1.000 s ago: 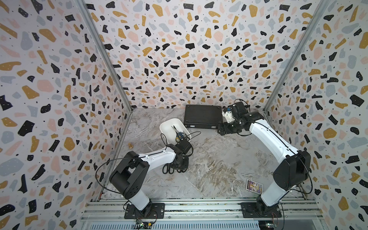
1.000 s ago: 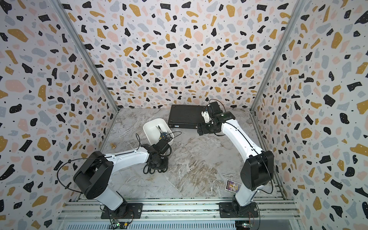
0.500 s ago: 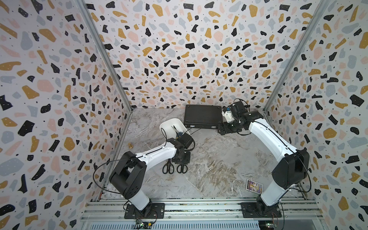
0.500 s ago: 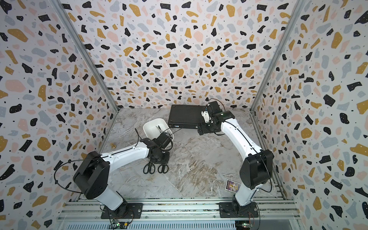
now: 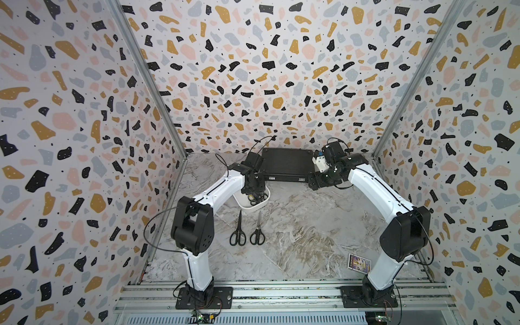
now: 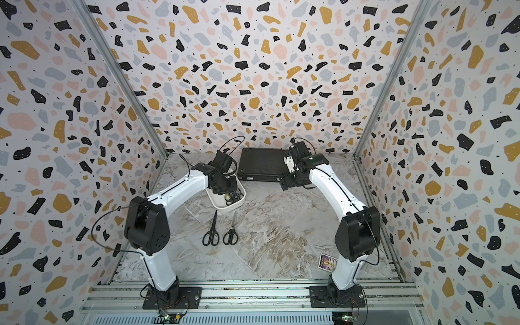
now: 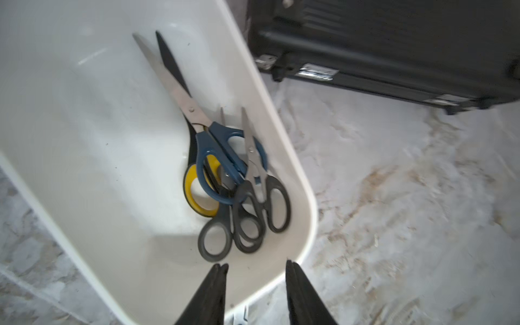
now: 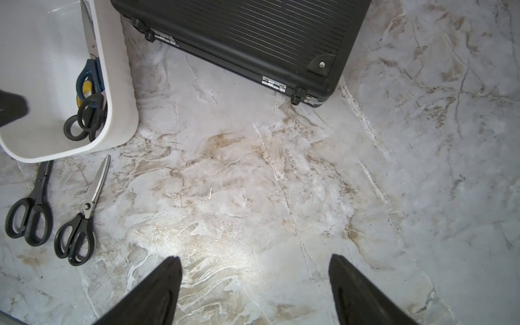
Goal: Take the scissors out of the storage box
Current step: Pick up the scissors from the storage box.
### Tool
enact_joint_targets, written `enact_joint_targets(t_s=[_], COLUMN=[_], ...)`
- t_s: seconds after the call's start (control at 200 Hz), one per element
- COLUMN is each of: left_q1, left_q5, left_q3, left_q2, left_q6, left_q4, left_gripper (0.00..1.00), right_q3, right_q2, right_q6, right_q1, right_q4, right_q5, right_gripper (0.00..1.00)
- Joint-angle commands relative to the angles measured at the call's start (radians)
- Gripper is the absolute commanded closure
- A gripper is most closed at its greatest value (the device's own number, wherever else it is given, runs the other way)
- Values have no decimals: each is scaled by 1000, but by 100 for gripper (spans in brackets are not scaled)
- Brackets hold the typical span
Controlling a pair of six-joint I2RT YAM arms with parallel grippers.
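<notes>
Left gripper (image 7: pixel 254 267), half open and empty, hovers over the white box (image 7: pixel 84 126) where four tangled scissors (image 7: pixel 225 174) crowd its 5 o'clock end, so it should pinch the topmost black handle (image 7: pixel 286 208) and lift straight up; right gripper (image 8: pixel 255 257) hangs wide open, empty

4 scissors (image 7: pixel 225 174) in box (image 7: pixel 84 140), 2 on table (image 5: pixel 295 225) before it.

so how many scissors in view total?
6. On the table in front of the storage box: black-bladed pair, silver-bladed black pair. Piled inside the box: dark blue pair, yellow-and-black pair, short black pair, grey pair. More could hide underneath.
</notes>
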Motion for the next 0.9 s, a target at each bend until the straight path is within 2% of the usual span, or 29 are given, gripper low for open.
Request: enact_joint_targets(t_s=[0.0, 0.395, 0.636, 0.896], left_q1=[22, 64, 70, 94], left_q5=[45, 66, 80, 10], left_q3=[77, 200, 155, 100], left_q2=[59, 213, 248, 268], left_q6=[-41, -91, -114, -121], left_q4=[13, 21, 53, 27], left_gripper=[62, 64, 65, 68], right_q3=[63, 144, 143, 145], right_q2=[-3, 69, 87, 93], right_q6=[-14, -21, -12, -19], right_q1=[4, 5, 4, 4], right_q4=[-36, -57, -58, -57], right_q5=[4, -31, -57, -63], right_gripper=[12, 12, 12, 12])
